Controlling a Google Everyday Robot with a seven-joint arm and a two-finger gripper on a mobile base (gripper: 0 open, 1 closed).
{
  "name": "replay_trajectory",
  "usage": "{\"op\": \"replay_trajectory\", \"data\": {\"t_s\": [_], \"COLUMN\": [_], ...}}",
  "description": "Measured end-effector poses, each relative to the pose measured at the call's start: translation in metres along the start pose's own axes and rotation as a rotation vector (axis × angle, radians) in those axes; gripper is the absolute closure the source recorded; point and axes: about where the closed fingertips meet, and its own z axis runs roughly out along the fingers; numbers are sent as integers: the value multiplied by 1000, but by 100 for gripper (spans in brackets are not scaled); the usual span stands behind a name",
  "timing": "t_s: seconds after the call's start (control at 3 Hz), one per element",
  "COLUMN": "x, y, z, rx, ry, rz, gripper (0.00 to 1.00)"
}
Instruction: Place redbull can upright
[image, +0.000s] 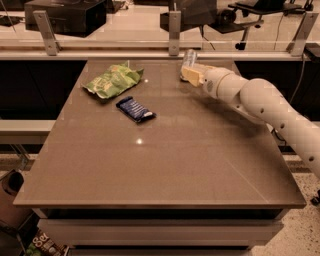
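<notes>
Redbull can (189, 58) is at the far edge of the surface (165, 170), a little right of the middle and close to the rail that runs behind that edge. It leans, its top tilted to the right. Only its pale silvery upper part shows, because its lower part is hidden behind the tool (190, 75). The tool sits right against the can on the near side, low over the surface. Whether it is clamped on the can or merely beside it cannot be told from this view.

The white arm (260, 102) reaches in from the right edge, angling toward the far edge. A crumpled green snack bag (114, 80) lies near the far left corner, well apart from the can. A dark blue bar wrapper (135, 109) lies flat just beside the bag, on its near side, set diagonally.
</notes>
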Motion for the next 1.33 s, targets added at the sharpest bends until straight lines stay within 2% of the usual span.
{"op": "replay_trajectory", "data": {"t_s": [0.33, 0.67, 1.0, 1.33], "x": [0, 1, 1, 1], "y": [2, 4, 6, 8], "z": [2, 3, 5, 6], "rx": [-4, -7, -10, -14], "ry": [0, 1, 1, 1], "rz": [0, 0, 1, 1], "gripper": [82, 100, 82, 59]}}
